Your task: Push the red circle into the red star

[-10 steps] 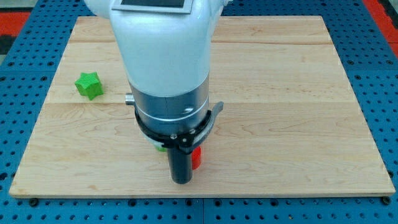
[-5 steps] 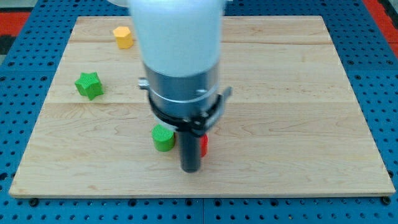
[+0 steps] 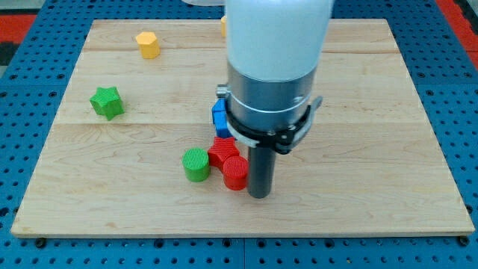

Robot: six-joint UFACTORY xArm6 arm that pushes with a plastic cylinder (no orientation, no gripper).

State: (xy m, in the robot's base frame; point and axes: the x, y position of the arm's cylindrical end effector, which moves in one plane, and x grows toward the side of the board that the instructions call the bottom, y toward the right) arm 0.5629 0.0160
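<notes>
Pale wooden board (image 3: 388,112) set on a blue pegboard surface (image 3: 22,90) — blocks scattered.
My tip (image 3: 258,196) is placed just right of the red circle (image 3: 234,172), which touches the red star (image 3: 222,152); no claw is fitted — only a rod.

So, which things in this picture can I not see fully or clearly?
- Blue block, camera view: the arm's body covers most of it, so its shape cannot be told.
- Yellow piece near the view's top: the arm hides all but a sliver.
- Red star: the red circle in front covers its lower part.
- My tip: whether it touches the red circle to its left cannot be told.
</notes>
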